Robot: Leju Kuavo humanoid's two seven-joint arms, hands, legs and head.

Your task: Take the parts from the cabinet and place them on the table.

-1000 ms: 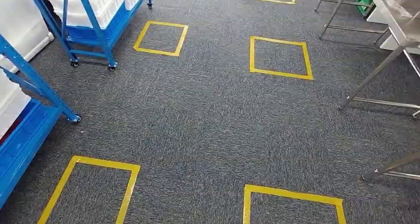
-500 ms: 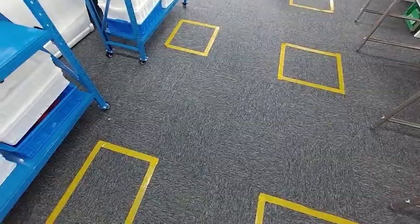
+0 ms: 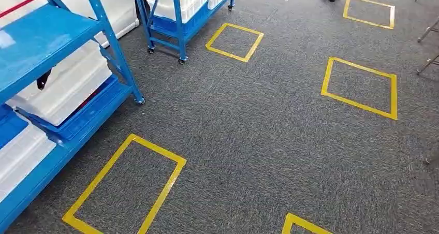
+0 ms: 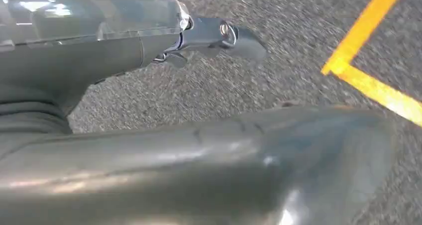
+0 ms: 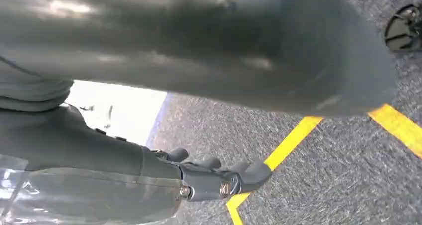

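My whole head view is swinging toward the shelving: over the last second the yellow floor squares have slid from centre toward three o'clock and the steel table legs have almost left the frame, so I read this as the body turning, not the things moving. The near blue cabinet (image 3: pixel 57 84) now spreads across nine o'clock, its top shelf, a white bin (image 3: pixel 67 86) on the tier below and a small dark piece (image 3: pixel 43 79) hanging at the shelf edge all visible, only the dark piece newly so; whether that piece is one of the parts I cannot tell, and any parts would be inside the bins, hidden from me. A second blue rack (image 3: pixel 181 11) sits at eleven o'clock. The grey carpet (image 3: pixel 259 141) carries a taped square (image 3: pixel 127 187) at seven o'clock. My left hand (image 4: pixel 219 38) hangs over the carpet with its fingers straight and holding nothing; my right hand (image 5: pixel 219 177) likewise hangs, fingers loosely apart, nothing in it. I judge the approach is nearly squared up and the reach not yet begun.
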